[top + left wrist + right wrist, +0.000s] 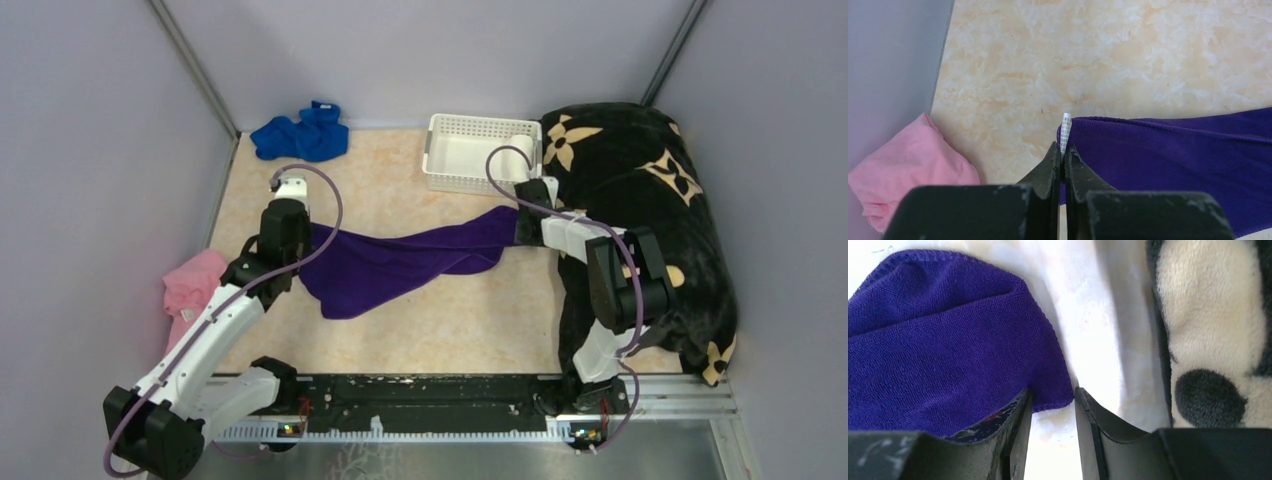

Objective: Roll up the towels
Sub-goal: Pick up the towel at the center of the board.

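The dark purple towel [400,258] lies stretched across the middle of the table between both grippers. My left gripper [303,243] is shut on its left corner, where a small white label [1065,131] sticks up above the fingertips; this shows in the left wrist view [1063,147]. My right gripper [522,222] is open at the towel's right corner [1050,390], which lies between its jaws in the right wrist view [1053,392]. The bright blue towel [300,133] lies crumpled at the back left. The cream-white towel [520,150] sits rolled in the basket.
A white slotted basket [455,165] stands at the back middle. A big black plush blanket with beige flowers [650,220] covers the right side, close to my right arm. A pink cloth [195,285] lies bunched at the left wall, also in the left wrist view [908,170].
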Available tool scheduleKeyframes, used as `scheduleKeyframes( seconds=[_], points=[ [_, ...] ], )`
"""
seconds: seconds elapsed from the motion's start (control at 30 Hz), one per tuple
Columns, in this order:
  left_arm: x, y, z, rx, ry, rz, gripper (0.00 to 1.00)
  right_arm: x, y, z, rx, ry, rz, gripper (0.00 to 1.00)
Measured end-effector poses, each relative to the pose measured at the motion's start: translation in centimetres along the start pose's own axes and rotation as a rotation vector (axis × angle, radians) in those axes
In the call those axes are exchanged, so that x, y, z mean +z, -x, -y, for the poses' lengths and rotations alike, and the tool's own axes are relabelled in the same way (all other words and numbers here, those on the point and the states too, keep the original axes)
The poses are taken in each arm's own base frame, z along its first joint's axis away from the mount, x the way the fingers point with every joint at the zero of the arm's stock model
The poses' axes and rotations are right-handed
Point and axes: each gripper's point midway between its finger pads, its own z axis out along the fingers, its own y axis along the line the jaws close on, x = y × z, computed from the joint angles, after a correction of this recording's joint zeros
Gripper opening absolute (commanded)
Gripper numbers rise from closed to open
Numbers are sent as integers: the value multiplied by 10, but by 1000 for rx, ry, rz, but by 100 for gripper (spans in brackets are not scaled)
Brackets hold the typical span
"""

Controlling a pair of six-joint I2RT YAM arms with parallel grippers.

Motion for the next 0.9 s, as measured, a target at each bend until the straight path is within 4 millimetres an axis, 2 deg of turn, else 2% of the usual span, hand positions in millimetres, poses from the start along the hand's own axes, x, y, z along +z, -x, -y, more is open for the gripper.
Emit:
scheduleKeyframes(
  seconds=[0.13, 0.33, 0.47, 0.53, 0.63, 0.7, 0.83, 0.9],
  points=[
    [0, 0, -1, -5, 1, -1, 5, 6, 7, -3, 13, 4, 10, 27],
    [2, -1, -3, -10, 8, -5, 5, 8, 9, -5, 29, 30, 7, 1],
    [3, -1, -6, -22, 16, -9, 4, 1, 4, 1, 14, 23, -20, 0],
    [4, 1, -9, -33, 19, -10, 4, -12, 2, 7, -3, 15, -38, 0],
    [2, 14, -12, -57, 17, 8, 4, -43, 25, 14, -12, 17, 5, 0],
    [-3, 34, -13, -80, 10, 45, 4, -74, 57, 17, -6, 32, 92, 0],
    [-18, 77, -16, -128, -17, 138, 4, -159, 124, 28, 24, 86, 311, 0],
    [-33, 101, -20, -154, -34, 198, 5, -207, 146, 38, 41, 113, 418, 0]
  ],
)
